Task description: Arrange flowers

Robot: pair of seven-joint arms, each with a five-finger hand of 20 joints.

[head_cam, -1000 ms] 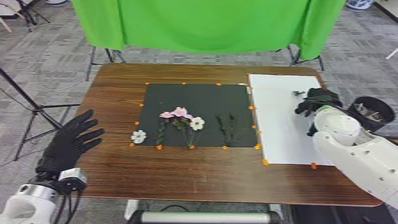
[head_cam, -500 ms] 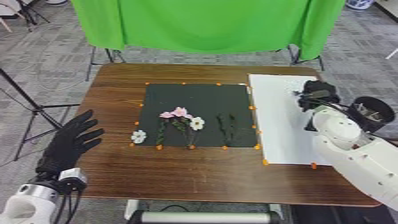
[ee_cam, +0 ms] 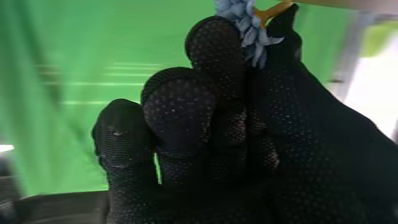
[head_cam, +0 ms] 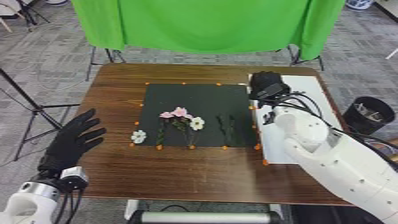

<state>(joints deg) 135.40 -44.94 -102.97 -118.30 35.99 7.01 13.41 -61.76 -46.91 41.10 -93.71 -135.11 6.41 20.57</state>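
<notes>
One blue flower [ee_cam: 252, 39], pinched between thumb and finger of the right hand [head_cam: 267, 86] by the black mat's [head_cam: 200, 96] far right corner, should be light, soft and crushable; best held below its petals.

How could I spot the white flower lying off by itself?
In the head view, find the dark board on the brown table. Near its bottom-left corner is a small white flower. Unlike the other white flower, which sits beside pink ones, it lies alone.
</notes>
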